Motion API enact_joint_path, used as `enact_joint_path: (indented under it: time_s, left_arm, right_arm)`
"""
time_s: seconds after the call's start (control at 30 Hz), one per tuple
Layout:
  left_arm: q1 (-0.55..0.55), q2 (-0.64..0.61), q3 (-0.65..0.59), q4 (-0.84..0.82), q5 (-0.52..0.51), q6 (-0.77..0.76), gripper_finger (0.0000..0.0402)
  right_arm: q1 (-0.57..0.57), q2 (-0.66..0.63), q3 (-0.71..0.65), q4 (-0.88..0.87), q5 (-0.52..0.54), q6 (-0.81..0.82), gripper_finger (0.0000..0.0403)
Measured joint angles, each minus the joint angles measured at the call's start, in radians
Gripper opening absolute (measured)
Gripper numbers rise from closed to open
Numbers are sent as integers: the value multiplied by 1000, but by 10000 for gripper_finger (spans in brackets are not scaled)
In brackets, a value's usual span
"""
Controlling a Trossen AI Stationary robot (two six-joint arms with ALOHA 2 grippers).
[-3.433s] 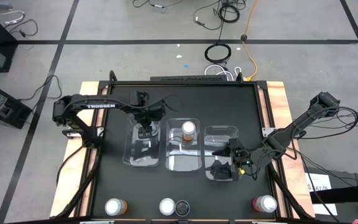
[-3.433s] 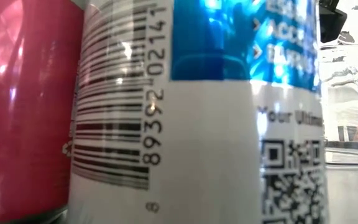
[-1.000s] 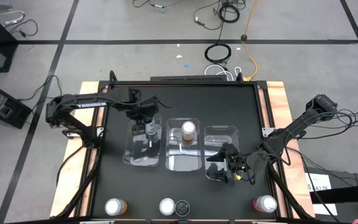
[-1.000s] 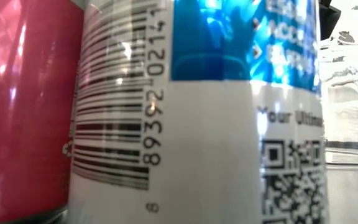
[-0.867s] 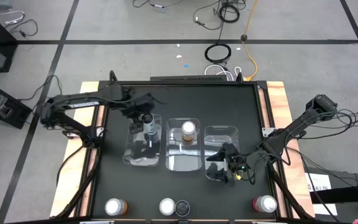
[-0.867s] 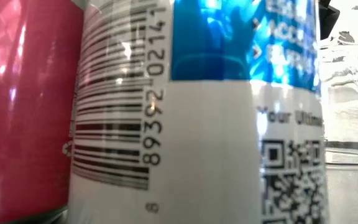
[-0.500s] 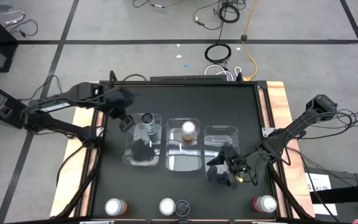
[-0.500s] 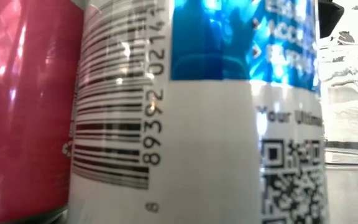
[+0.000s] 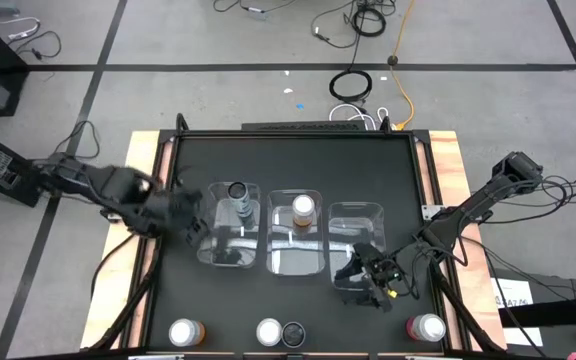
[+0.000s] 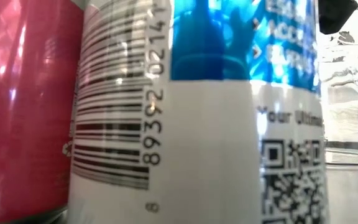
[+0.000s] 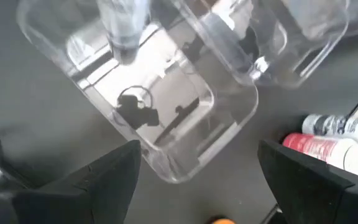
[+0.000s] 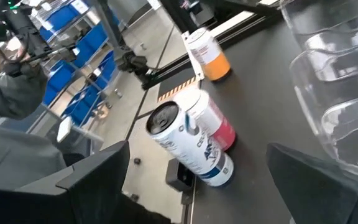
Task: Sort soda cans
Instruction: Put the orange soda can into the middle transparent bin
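In the high view a grey can point(image 9: 236, 194) stands upright in the left clear bin point(image 9: 211, 252). An orange can point(image 9: 304, 208) stands in the middle bin point(image 9: 295, 262). The right bin point(image 9: 353, 222) holds no can. Along the near edge stand an orange can point(image 9: 186, 332), a silver-topped red can point(image 9: 268, 332), a dark-topped white-and-blue can point(image 9: 293, 334) and a pink can point(image 9: 426, 327). My left gripper point(image 9: 186, 225) point(image 11: 199, 149) is open, just left of the left bin. My right gripper point(image 9: 371, 280) point(image 12: 199, 149) is open at the right bin's near end, and its wrist view faces the white-and-blue can point(image 12: 188, 146).
The three clear bins sit side by side mid-table. The low view is filled by the red can point(image 10: 23, 106) and the white-and-blue can point(image 10: 197, 124) close up. Bare black table surface point(image 9: 298, 160) lies beyond the bins. Cables lie on the floor past the far edge.
My left gripper let go of the grey can in the left bin and drew back toward the table's left edge, then slightly toward the near edge. The can now stands alone in that bin. My right gripper moved a little toward the near edge.
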Motion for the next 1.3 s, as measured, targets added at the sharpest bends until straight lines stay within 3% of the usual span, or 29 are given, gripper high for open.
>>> enact_joint_path:
  time_s: [0.2, 0.37, 0.77, 0.87, 1.3]
  left_arm:
    - [-218, 118, 0, 0, -20, -281, 332]
    - [-337, 194, 0, 6, -20, -518, 332]
    - [-409, 342, 0, 229, -13, -545, 332]
    - [-406, 366, 0, 237, -21, -470, 332]
    - [-353, 396, 0, 270, -45, -455, 332]
  right_arm:
    - [0, 0, 0, 0, -66, -33, 370]
    - [0, 0, 0, -1, -96, -74, 370]
    - [0, 0, 0, -10, -147, -131, 370]
    - [0, 0, 0, -11, -150, -146, 370]
    - [0, 0, 0, -21, -174, -149, 370]
